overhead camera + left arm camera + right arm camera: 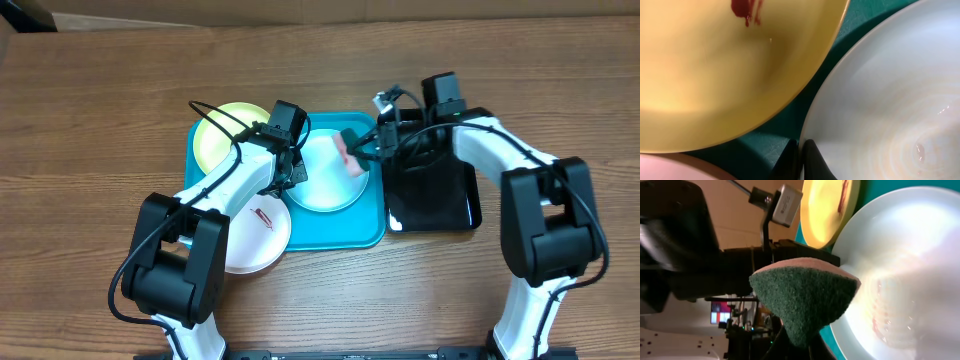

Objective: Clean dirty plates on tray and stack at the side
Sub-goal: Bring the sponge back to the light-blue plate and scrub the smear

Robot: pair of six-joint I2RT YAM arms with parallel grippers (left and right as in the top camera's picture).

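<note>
On the turquoise tray lie a yellow-green plate at the far left and a pale blue plate in the middle. A white plate with a red smear hangs over the tray's front left corner. My left gripper is shut on the pale blue plate's left rim, one finger on each side. My right gripper is shut on a pink and green sponge, which is held in the air above the pale blue plate near its far right rim. Faint reddish streaks show beside the sponge.
A glossy black tray lies right of the turquoise tray, under the right arm. The yellow-green plate carries a red smudge near its rim. The wooden table surrounds both trays.
</note>
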